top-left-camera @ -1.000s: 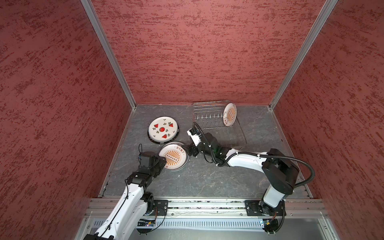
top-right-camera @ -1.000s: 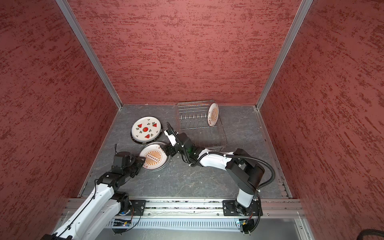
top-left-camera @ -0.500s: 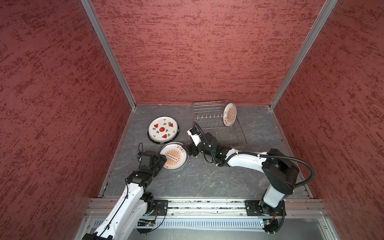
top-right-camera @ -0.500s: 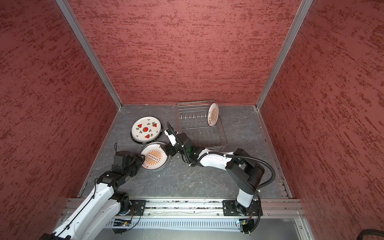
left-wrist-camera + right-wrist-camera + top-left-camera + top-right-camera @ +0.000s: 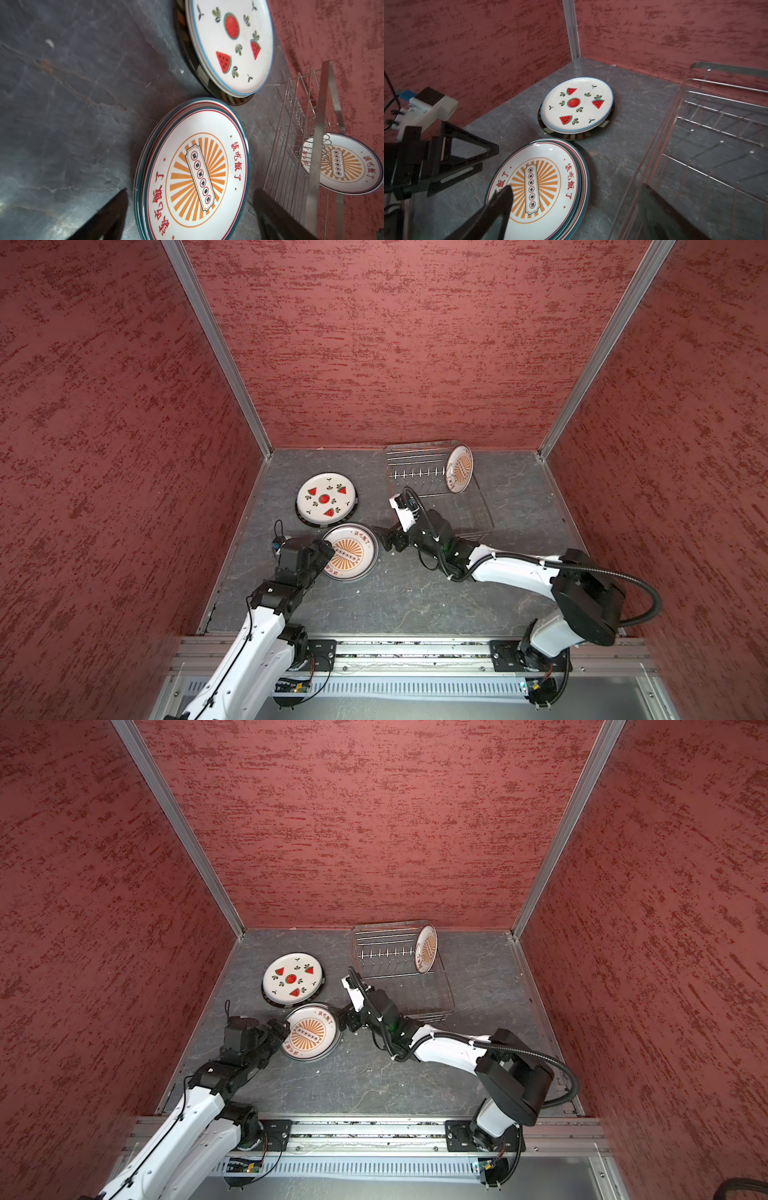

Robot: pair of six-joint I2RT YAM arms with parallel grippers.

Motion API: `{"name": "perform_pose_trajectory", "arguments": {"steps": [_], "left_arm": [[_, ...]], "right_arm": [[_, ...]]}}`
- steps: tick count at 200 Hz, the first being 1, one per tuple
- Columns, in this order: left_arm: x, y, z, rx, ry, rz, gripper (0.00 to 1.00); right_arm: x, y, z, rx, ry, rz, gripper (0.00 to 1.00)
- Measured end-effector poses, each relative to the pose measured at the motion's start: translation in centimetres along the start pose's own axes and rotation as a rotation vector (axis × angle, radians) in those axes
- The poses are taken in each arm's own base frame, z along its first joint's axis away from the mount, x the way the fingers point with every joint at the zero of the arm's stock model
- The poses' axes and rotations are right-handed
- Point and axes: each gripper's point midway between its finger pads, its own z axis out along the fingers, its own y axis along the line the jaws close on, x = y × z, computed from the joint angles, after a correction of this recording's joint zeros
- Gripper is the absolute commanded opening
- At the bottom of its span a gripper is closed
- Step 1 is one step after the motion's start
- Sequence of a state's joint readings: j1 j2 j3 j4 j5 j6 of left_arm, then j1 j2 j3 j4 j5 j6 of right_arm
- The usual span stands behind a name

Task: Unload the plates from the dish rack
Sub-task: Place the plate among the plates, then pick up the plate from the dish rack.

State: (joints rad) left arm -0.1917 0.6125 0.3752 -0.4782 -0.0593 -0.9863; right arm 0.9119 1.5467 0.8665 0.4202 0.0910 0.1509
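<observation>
Top views both show the last plate (image 5: 459, 468) standing on edge at the right end of the dish rack (image 5: 415, 456), beyond and to the right of the right gripper (image 5: 384, 537), which is the nearer one. It and the left gripper (image 5: 326, 553) both gape empty on either side of the stacked sunburst plates (image 5: 351, 551).

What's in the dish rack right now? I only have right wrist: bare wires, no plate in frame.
Observer: One sunburst plate, standing on edge at the right end of the dish rack.
Operator: Other slots?
Observer: In both top views the prongs beside it hold nothing.
Operator: Which way does it face?
Observer: Printed face toward those prongs. The left wrist view sees that face through the rack.
</observation>
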Motion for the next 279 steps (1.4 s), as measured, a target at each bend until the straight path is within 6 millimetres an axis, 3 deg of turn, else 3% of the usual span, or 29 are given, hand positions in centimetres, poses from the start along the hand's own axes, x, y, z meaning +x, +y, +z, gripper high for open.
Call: {"name": "perform_pose_trajectory", "arguments": {"steps": [26, 45, 69, 99, 146, 172, 212, 240, 279], "left_arm": [[-0.7, -1.2, -1.2, 0.069, -0.038, 0.019, 1.0], [-0.7, -3.1, -2.1, 0.147, -0.043, 0.06, 0.99], [0.1, -8.0, -3.6, 0.312, -0.012, 0.142, 0.99], [2.4, -14.9, -5.1, 0.519, 0.05, 0.281, 0.99], [7.4, -22.0, -3.2, 0.664, 0.163, 0.439, 0.99], [9.4, -24.6, -1.5, 0.702, 0.215, 0.474, 1.0], [11.8, -28.0, 0.2, 0.765, 0.265, 0.496, 0.99], [13.4, -29.3, 1.2, 0.787, 0.299, 0.509, 0.99], [15.6, -30.4, 1.8, 0.806, 0.349, 0.528, 0.99]], "right_arm": [[-3.1, -2.2, -1.9, 0.106, -0.082, 0.011, 0.99], [-5.8, -4.6, -3.6, 0.185, -0.151, 0.03, 0.99], [-8.7, -9.2, -6.1, 0.305, -0.228, 0.066, 0.99], [-10.1, -14.7, -8.3, 0.437, -0.259, 0.106, 0.99], [-12.5, -22.1, -8.9, 0.564, -0.26, 0.195, 0.99], [-12.3, -26.0, -7.8, 0.619, -0.227, 0.241, 0.98], [-9.5, -30.6, -4.5, 0.71, -0.109, 0.283, 0.92], [-7.6, -32.8, -3.3, 0.788, -0.043, 0.288, 0.85], [-6.9, -34.4, -4.0, 0.868, -0.011, 0.284, 0.69]]}}
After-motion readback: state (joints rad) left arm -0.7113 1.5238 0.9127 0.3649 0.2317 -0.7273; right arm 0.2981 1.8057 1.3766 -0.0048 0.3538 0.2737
